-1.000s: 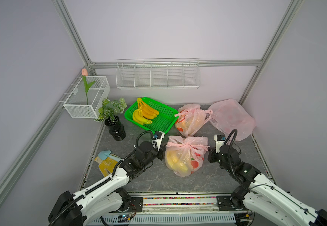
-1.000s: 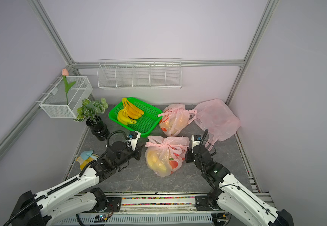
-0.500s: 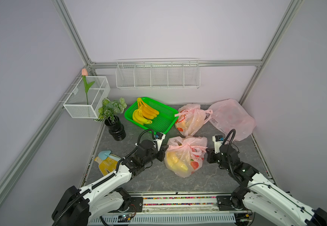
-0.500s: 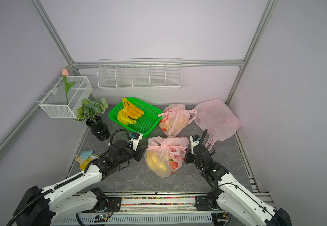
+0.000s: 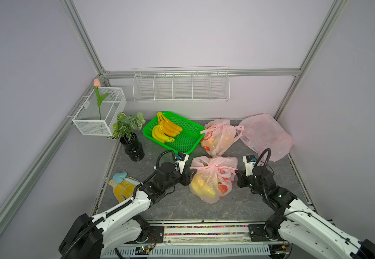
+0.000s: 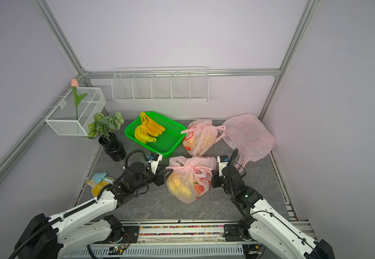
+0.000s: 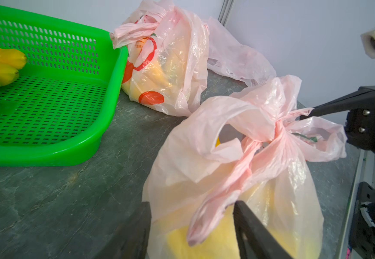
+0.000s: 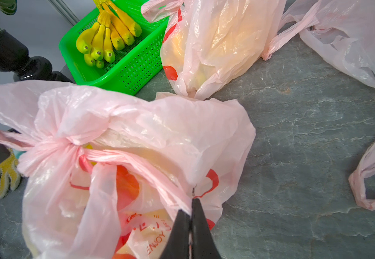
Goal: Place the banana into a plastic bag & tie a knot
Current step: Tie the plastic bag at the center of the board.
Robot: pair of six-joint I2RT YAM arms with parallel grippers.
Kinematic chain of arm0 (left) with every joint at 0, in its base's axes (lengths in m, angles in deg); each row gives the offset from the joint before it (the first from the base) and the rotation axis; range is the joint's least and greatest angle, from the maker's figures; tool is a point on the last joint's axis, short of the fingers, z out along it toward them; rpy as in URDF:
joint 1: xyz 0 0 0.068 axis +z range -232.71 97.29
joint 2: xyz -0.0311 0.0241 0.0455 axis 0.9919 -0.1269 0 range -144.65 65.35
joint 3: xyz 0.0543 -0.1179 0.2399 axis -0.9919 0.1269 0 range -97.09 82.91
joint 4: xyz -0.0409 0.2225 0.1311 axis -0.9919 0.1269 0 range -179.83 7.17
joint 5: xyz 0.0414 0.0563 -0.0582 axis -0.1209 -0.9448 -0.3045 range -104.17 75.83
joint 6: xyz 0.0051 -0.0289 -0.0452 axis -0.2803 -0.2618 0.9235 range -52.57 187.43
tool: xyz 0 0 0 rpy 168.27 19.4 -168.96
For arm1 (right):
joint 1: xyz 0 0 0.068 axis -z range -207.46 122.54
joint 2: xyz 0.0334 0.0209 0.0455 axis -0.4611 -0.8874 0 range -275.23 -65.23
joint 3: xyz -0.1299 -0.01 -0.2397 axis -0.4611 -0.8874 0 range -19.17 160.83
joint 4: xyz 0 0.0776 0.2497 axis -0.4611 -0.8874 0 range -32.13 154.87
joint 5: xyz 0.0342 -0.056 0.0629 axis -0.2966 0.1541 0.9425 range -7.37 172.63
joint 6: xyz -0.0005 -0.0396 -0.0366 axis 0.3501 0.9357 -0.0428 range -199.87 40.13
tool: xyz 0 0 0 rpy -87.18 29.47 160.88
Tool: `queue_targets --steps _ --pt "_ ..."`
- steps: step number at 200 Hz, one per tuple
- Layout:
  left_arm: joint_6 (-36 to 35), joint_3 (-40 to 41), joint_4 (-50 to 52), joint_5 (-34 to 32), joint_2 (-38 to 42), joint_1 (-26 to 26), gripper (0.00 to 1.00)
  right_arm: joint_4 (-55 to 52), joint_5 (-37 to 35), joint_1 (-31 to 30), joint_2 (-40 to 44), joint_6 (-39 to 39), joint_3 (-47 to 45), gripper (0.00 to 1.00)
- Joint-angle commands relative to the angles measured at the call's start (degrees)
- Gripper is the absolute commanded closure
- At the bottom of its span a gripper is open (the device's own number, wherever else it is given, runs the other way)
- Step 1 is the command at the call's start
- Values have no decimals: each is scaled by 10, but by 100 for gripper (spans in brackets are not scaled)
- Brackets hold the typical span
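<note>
A pink plastic bag (image 5: 211, 181) (image 6: 188, 181) stands mid-table with its handles tied in a knot (image 7: 276, 130) (image 8: 70, 145). A yellow banana (image 5: 201, 186) (image 7: 215, 242) shows through the film. My left gripper (image 5: 191, 176) (image 7: 192, 204) is at the bag's left side, open. One loose handle end (image 7: 215, 206) droops between its jaws without being pinched. At the bag's right side my right gripper (image 5: 238, 177) (image 8: 191, 201) is shut on the other handle strip (image 8: 159, 179), which runs taut to the knot.
A green tray (image 5: 188, 143) with two banana bunches (image 5: 165, 132) sits behind the left gripper. A second tied bag (image 5: 218, 139) and an empty pink bag (image 5: 265, 136) lie at the back right. A black vase (image 5: 134, 150) and a yellow glove (image 5: 121, 186) are on the left.
My left gripper has opened and let go of its handle end, which now hangs loose. The right gripper has stayed shut on its strip.
</note>
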Motion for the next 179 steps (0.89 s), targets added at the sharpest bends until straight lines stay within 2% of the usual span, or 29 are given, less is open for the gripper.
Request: queue_targets --steps 1,43,60,88,113,153,179 --pt "7 -34 -18 32 -16 2 45 17 9 3 5 7 -14 94" --pt "15 -47 -33 41 -39 1 48 13 9 3 -1 10 -15 94" --pt "7 -63 -19 52 -57 1 54 16 6 3 1 9 -20 93" --pt "8 -65 -21 59 -69 2 70 18 2 3 -4 9 -17 93" --pt "6 -63 -18 57 -69 2 100 3 -18 4 -13 10 -4 93" --pt "9 -50 -6 12 -27 1 100 -46 -89 3 -2 28 25 93" --pt "6 -60 14 -8 21 2 100 -98 -127 5 1 56 79 93"
